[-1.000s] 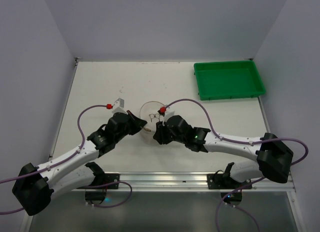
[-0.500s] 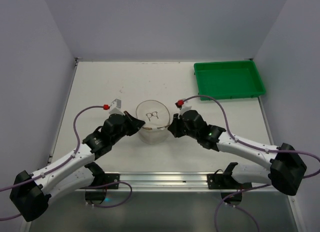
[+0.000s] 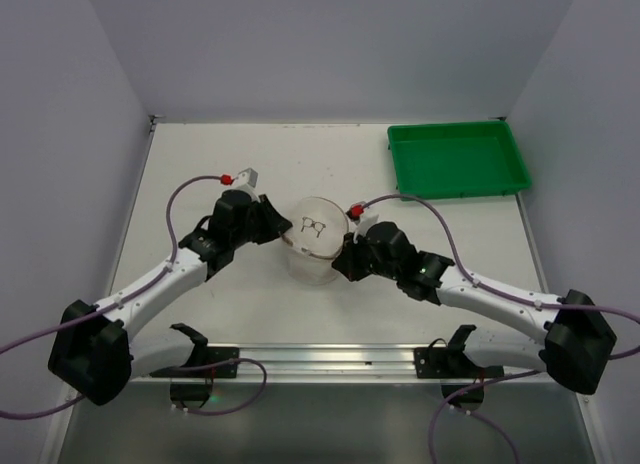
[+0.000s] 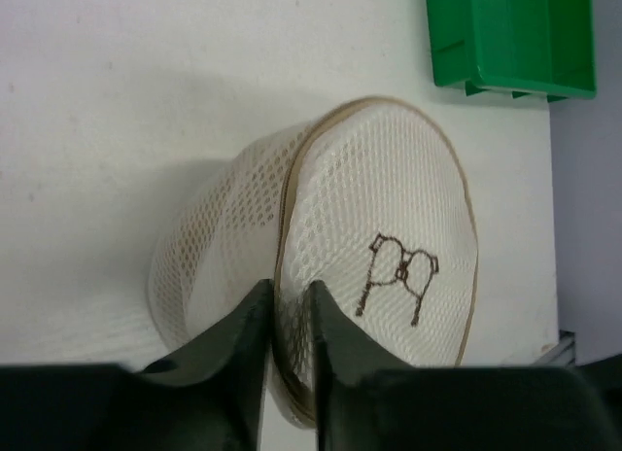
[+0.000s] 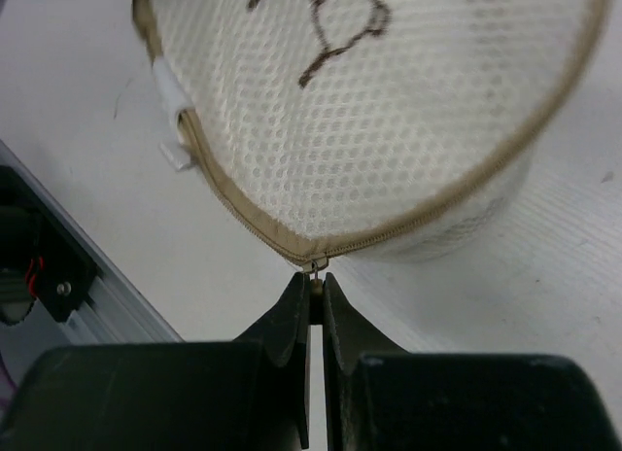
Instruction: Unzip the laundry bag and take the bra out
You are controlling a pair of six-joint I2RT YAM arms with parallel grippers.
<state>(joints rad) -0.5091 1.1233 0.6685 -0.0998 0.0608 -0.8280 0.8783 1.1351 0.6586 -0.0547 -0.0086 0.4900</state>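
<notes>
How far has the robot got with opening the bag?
Just starting. Done: the left hand pinches the rim of the laundry bag, and the right hand pinches the zip pull. In hand: pulling the zip, which looks closed. Left: unzipping round and lifting the bra out; none shows yet.

Pinching, with the left hand (image 4: 289,297) at lower centre of the frame, the tan rim of the laundry bag (image 4: 389,189), dark fingers (image 4: 228,349) pressing on either side. Showing a mesh face with a dark line drawing (image 4: 398,276). Sitting on a white surface (image 4: 146,72), apart from a green tray (image 4: 510,33) at upper right.
</notes>
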